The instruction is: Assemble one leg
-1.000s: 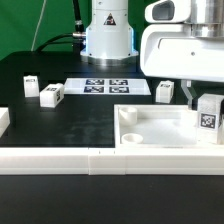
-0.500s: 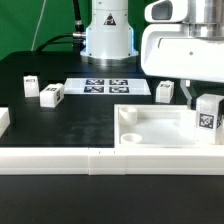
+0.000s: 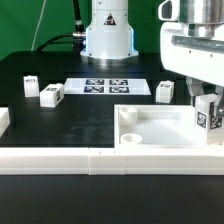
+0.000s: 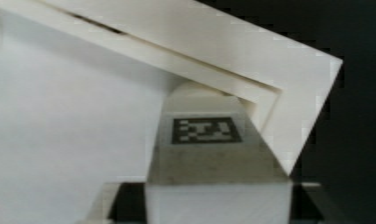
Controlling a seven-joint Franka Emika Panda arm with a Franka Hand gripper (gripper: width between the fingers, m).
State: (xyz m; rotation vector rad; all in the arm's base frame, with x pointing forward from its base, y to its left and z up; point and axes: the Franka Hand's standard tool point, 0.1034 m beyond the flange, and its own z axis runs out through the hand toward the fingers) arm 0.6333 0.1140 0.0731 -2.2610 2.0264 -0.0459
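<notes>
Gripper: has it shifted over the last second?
No. The gripper, fingers shut on the leg, has stayed at the same spot, judged against the marker board.

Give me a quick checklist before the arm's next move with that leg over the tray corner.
1. Leg between the hand's fingers: ok, it appears gripped in both views.
2. Leg upright: ok in the exterior view.
3. Leg at the tray-like part's corner on the exterior view's right: ok.
4. Leg lined up with a corner hole: cannot tell, the hole is hidden.
5. Leg seated or above the floor: cannot tell.
6. Spare legs clear of the hand: ok, they stand near the marker board.
</notes>
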